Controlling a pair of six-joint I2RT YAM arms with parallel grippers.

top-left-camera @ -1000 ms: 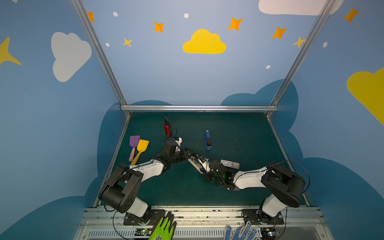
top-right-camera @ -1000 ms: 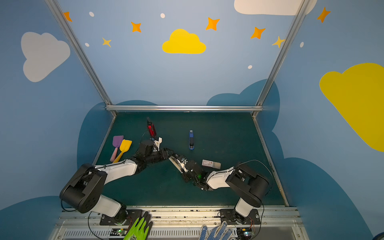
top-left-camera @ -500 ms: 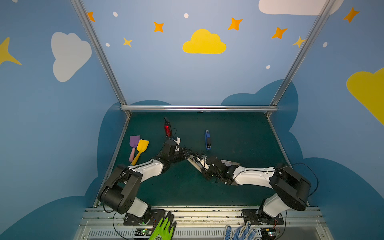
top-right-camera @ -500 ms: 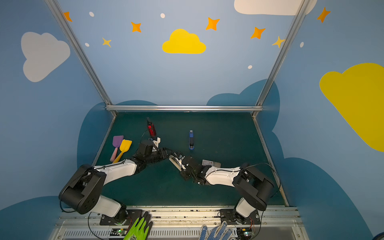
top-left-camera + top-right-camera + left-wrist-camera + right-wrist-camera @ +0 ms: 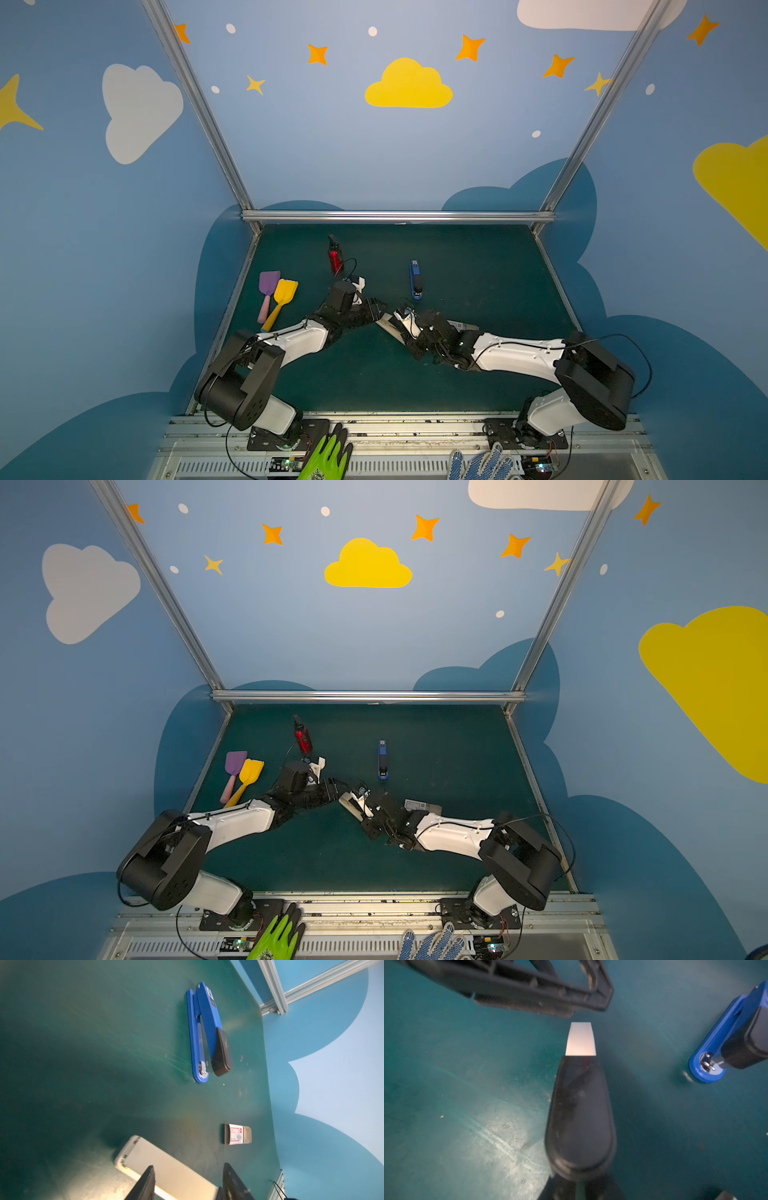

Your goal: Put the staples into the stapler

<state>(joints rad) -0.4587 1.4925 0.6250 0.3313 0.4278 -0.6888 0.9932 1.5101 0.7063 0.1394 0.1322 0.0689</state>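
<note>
R gripper (image 5: 581, 1059) clamped on flat white staple tray (image 5: 581, 1039) mid-mat (image 5: 478, 282), L gripper (image 5: 188, 1167) half-open at tray's free end, not gripping; stapler (image 5: 204, 1030) just beyond toward back edge, closed, long axis front-to-back, approx equal reach for both arms.

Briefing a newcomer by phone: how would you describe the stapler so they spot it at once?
Take the green table, its back half. Right of the red bottle lies the stapler. It is the only long blue thing, black-tipped.
</note>
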